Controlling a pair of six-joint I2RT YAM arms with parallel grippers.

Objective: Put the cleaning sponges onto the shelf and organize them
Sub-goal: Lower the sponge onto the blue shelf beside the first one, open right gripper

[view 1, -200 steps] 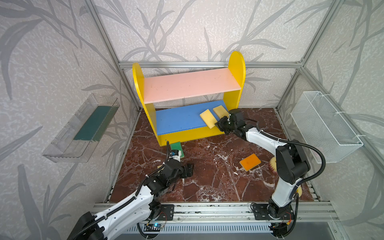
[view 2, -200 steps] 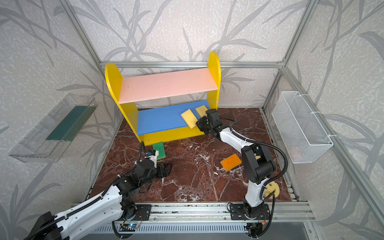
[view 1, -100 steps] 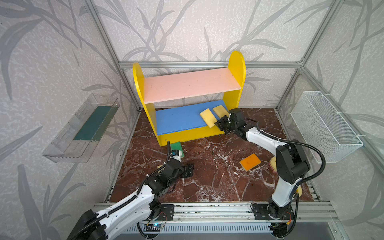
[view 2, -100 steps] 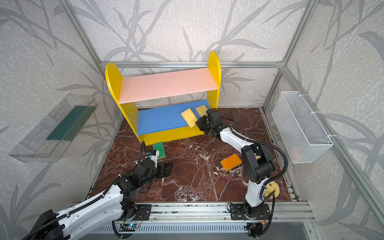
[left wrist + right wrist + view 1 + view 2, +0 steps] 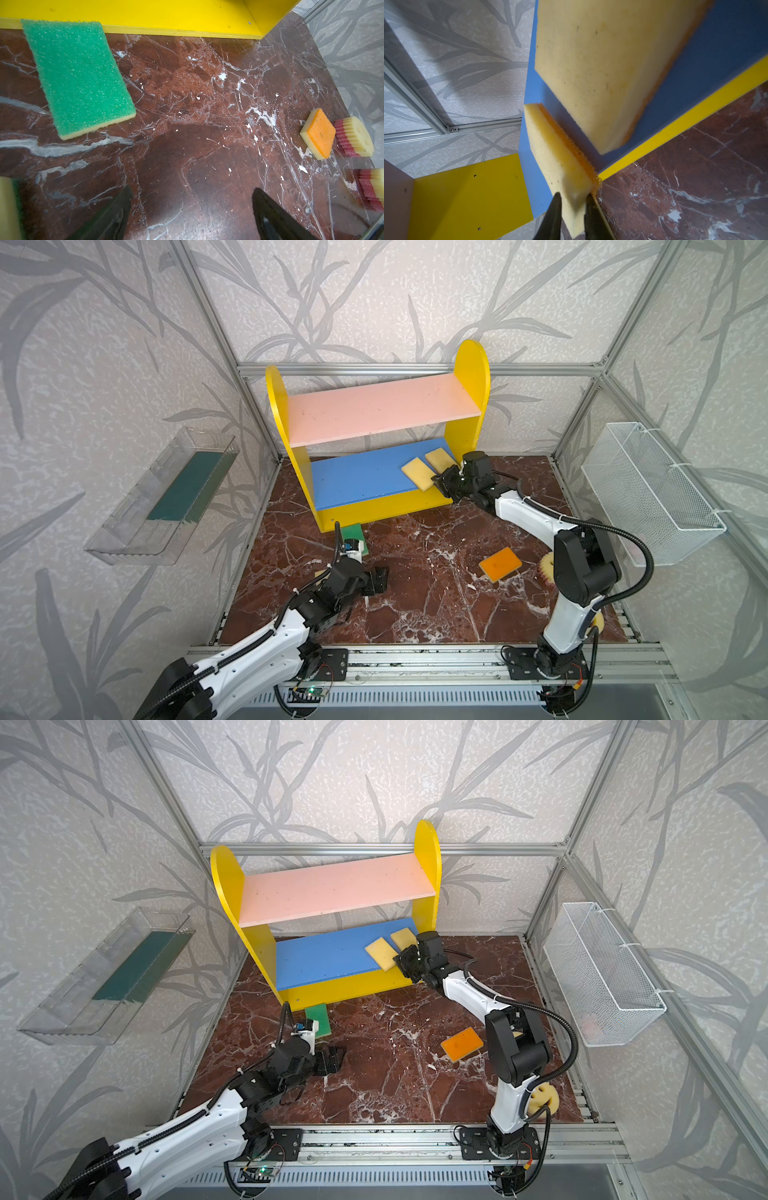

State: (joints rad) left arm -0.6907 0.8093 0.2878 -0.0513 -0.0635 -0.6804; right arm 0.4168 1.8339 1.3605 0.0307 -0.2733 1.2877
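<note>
Two-finger pinching near end of held sponge (image 5: 560, 153) with right gripper (image 5: 573, 194), resting it orange face down on blue board (image 5: 357, 477) of shelf (image 5: 471, 364), near shelf's right panel. Noting inner sponge (image 5: 417, 475) lying just beside it, toward shelf's middle, also on blue board. Holding left gripper (image 5: 192, 188) spread wide, empty, over floor (image 5: 415, 593) in front of shelf. Noting green sponge (image 5: 79, 79) just beside shelf's base, orange sponge (image 5: 500, 564) and smiley sponge (image 5: 542, 1096) well out front of shelf's right end.
</note>
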